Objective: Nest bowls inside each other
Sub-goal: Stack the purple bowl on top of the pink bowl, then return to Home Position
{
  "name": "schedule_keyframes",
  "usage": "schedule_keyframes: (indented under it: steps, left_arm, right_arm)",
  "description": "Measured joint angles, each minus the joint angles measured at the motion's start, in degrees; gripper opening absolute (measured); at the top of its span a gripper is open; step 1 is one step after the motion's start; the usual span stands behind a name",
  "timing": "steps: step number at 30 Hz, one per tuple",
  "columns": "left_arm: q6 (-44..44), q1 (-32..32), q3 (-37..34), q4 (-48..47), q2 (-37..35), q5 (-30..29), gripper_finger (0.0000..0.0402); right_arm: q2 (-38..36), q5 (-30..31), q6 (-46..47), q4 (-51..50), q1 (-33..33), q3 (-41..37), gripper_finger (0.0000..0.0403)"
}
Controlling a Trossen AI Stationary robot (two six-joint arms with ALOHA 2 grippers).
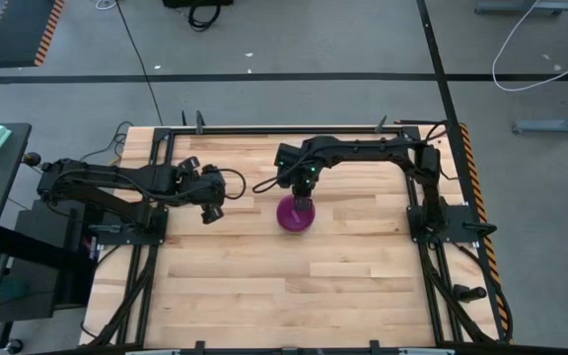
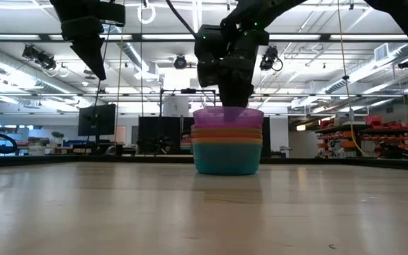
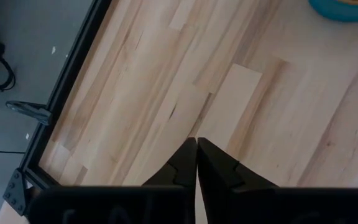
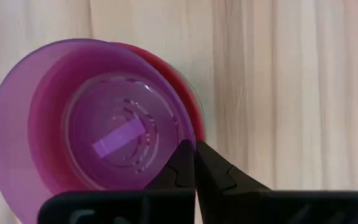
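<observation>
A stack of small round plastic bowls is seen near the middle of the pale wooden desk. The stack stands upright, with every open mouth facing up, so its long line runs straight up from the desk. The see-through purple bowl is on top. It is not seated level: its rim is pushed off to one side, so a curve of the pink-red bowl under it can be seen.

From the side, in the low view, the layers are shown: purple on top, then a pink-red band, then orange, and a blue bowl resting on the desk. From above, only the purple top can be made out, so the layers are hidden there. The right wrist view shows the raised rings and a small flat bar on the purple bowl's bottom. No writing can be read on any bowl.

The right claw is held just over the stack's rim, and its two dark fingers are closed on the purple bowl's rim. In the low view it is seen reaching down to the top bowl from above.

The left claw is kept well apart from the stack, above bare desk on the left. Its fingers are together and empty. A bit of the blue bowl's edge is caught in the left wrist view.
</observation>
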Motion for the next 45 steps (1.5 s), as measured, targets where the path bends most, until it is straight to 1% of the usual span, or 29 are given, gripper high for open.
schedule_keyframes:
  steps: [4, 9, 15, 19, 23, 26, 30, 33, 37, 45]
  left_arm:
    - [0.04, 0.01, 0.0, 0.58, 0.0, 0.0, 0.0026]
    - [0.07, 0.01, 0.0, 0.59, 0.0, 0.0, 0.0024]
    - [0.14, 0.0, 0.0, 0.59, 0.0, 0.0, 0.0016]
    - [0.15, 0.0, 0.0, 0.59, 0.0, 0.0, 0.0019]
    - [0.66, 0.02, 0.0, 0.59, 0.0, 0.0, 0.0025]
    - [0.66, 0.0, 0.0, 0.57, 0.0, -0.19, 0.0027]
    - [0.69, 0.0, 0.02, 0.62, -0.02, -0.38, 0.0022]
    - [2.77, 0.0, 0.02, 1.0, -0.02, -1.35, 0.0017]
    - [5.92, 0.02, 0.02, 3.04, -0.02, -2.93, 0.0014]
    - [10.19, -0.07, 0.02, 7.33, -0.02, -3.02, 0.0023]
  right_arm:
    - [0.0, 0.1, 1.61, 2.49, -0.02, -0.93, 0.0016]
    - [0.0, 0.34, 2.37, 2.44, -0.01, 0.38, 0.0046]
    - [0.0, 1.35, 2.74, 2.41, 0.48, 1.28, 0.0069]
    - [0.0, 1.72, 3.67, 2.29, 0.44, 1.28, 0.0086]
    - [-0.34, 2.0, 3.67, 1.75, 0.51, 1.28, 0.0098]
    - [-1.49, 2.81, 3.52, 1.01, 0.54, 1.3, 0.01]
    - [-5.25, 3.93, 3.21, 0.86, 0.81, 1.32, 0.0096]
    - [-9.31, 4.43, 3.19, 0.92, 1.35, 1.32, 0.0093]
    - [-16.47, 5.6, 3.16, 2.12, 2.53, 1.32, 0.009]
    - [-30.25, 5.65, 3.23, 6.97, 7.46, 1.34, 0.0088]
